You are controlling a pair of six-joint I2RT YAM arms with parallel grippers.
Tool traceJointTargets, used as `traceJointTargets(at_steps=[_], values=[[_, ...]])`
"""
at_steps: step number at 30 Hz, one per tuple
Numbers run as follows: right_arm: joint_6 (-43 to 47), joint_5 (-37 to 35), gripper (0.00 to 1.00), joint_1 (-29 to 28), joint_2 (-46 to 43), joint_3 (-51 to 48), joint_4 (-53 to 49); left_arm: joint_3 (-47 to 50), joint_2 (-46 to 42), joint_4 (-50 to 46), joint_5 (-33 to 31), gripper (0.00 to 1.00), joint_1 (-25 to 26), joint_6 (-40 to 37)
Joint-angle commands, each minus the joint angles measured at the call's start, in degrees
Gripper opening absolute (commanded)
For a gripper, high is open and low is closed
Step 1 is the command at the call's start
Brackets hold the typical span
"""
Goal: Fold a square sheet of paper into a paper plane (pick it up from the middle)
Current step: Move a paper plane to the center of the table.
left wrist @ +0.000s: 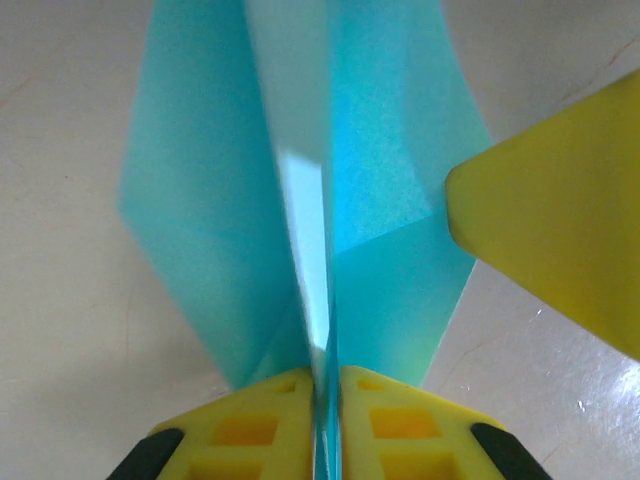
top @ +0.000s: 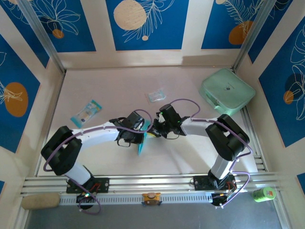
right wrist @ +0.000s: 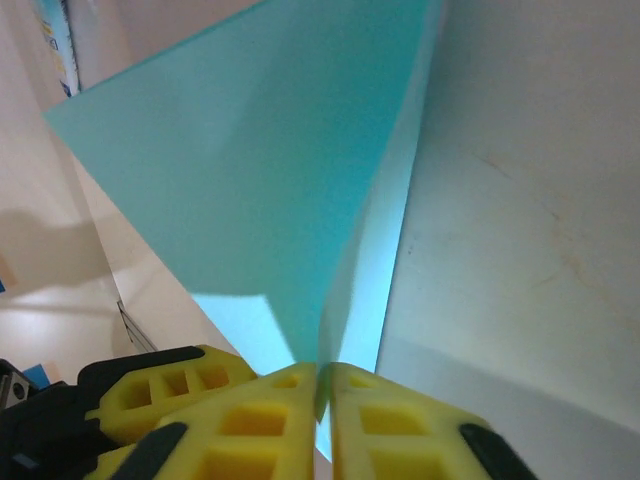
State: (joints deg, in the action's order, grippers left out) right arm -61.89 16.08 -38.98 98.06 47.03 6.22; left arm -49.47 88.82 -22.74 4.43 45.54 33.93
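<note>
The light-blue paper plane (top: pixel 143 140) hangs above the middle of the table, folded along a centre crease, its point towards the near edge. My left gripper (top: pixel 142 131) is shut on the crease from the left. In the left wrist view the plane's (left wrist: pixel 385 170) two flaps spread apart beyond the yellow fingertips (left wrist: pixel 270 420) of my left gripper (left wrist: pixel 325 400). My right gripper (top: pixel 153 130) is shut on the same fold from the right. In the right wrist view my right gripper (right wrist: pixel 322 390) pinches the paper's (right wrist: pixel 260 160) edge. The two grippers nearly touch.
A mint-green case (top: pixel 227 90) sits at the back right. A clear crumpled wrapper (top: pixel 156 95) lies behind the grippers. A blue-and-white packet (top: pixel 86 112) lies at the left. The right gripper's yellow finger (left wrist: pixel 560 230) crowds the left wrist view. Walls enclose the table.
</note>
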Motion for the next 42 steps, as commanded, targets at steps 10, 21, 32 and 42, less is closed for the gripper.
traceJointTargets(at_steps=[10, 21, 32, 42], values=[[0.54, 1.41, 0.02, 0.31, -0.19, -1.75, -0.95, -1.94, -1.51, 0.0, 0.03, 0.25, 0.55, -3.43], [0.45, 1.61, 0.02, 0.4, 0.04, -1.76, -0.73, -2.21, -2.55, -0.83, -2.79, 0.28, 0.52, -3.71], [0.45, 1.59, 0.02, 0.4, -0.13, -1.85, -0.76, -2.19, -1.22, -1.65, -3.33, 0.33, 0.53, -3.35], [0.36, 1.51, 0.02, 0.4, -0.07, -1.83, -0.61, -1.8, -0.23, -2.55, -2.14, 0.33, 0.59, -2.0]])
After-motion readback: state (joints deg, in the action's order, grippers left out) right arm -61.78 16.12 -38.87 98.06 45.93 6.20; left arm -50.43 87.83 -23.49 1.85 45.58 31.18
